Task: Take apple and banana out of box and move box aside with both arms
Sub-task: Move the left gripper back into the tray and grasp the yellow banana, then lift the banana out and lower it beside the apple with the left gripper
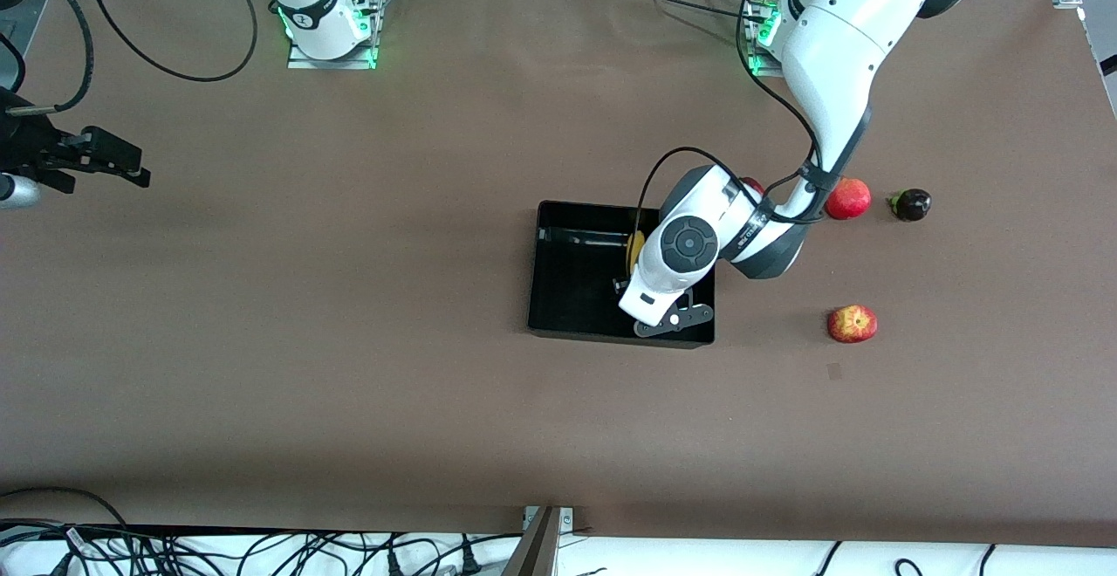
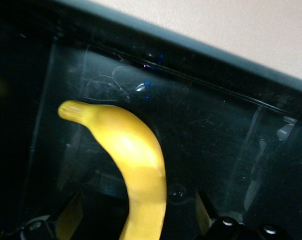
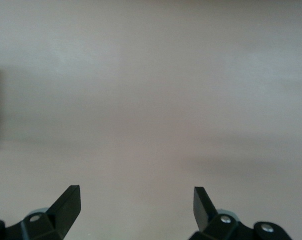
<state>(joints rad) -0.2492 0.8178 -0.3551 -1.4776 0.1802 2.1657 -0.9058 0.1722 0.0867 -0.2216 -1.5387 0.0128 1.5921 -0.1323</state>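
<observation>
The left gripper (image 2: 136,220) hangs open over the banana (image 2: 131,165) in the box (image 1: 576,297); frame right lie an apple (image 1: 852,324), a pomegranate (image 1: 847,199) and a dark fruit (image 1: 912,204). The right gripper (image 3: 136,205) waits open at frame left.

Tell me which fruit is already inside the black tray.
The banana, long, curved and yellow, lies in the black tray between the left gripper's open fingers. The round red and dark fruits sit on the table toward the left arm's end.

The left arm reaches down into the black tray (image 1: 567,297), its left gripper (image 1: 630,284) beside a sliver of yellow banana (image 1: 636,249), while the apple (image 1: 852,324), a red fruit (image 1: 847,199) and a dark fruit (image 1: 912,204) lie toward the left arm's end, and the right gripper (image 1: 122,166) waits over bare table.
</observation>
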